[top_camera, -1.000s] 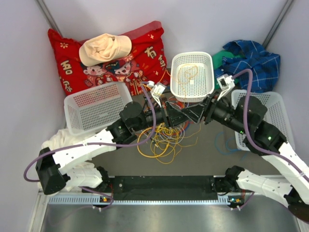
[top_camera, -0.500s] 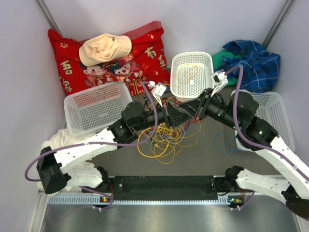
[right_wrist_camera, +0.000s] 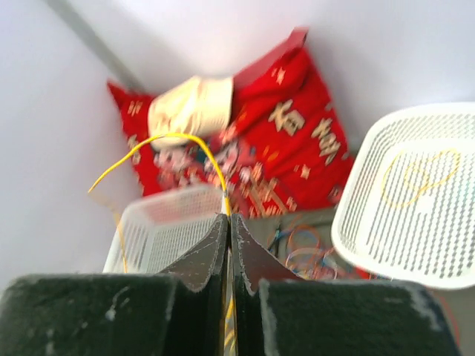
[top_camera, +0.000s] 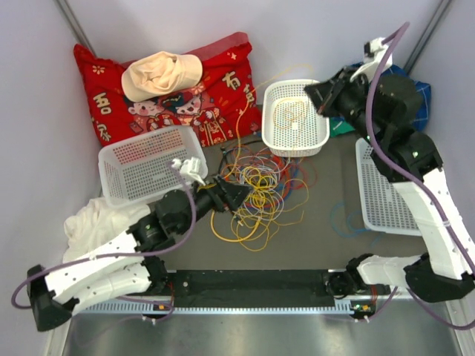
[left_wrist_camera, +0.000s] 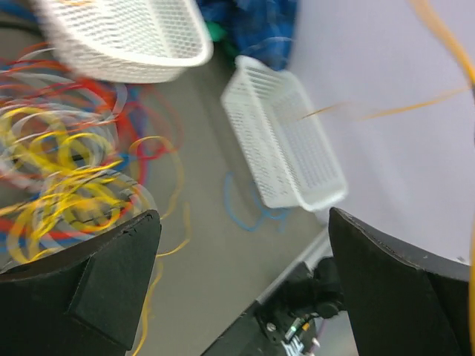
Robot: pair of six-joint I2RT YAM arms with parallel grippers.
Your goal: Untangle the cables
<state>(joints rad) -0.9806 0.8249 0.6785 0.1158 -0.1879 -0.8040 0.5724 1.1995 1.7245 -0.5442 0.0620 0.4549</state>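
Aloft, right claw (right_wrist_camera: 228, 216) on yellow cable (right_wrist_camera: 177, 135)

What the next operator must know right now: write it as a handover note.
Right gripper: jaws shut on one yellow cable, raised near the small white basket.
Left gripper: jaws open, at the tangle mid-table.
Done: one orange loop lies in the basket; a blue cable lies apart.
Left: the tangle itself, mostly knotted.

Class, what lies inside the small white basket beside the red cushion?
An orange cable loop lies on the basket's mesh floor. The right tool, pinching a yellow cable, hides its far right corner.
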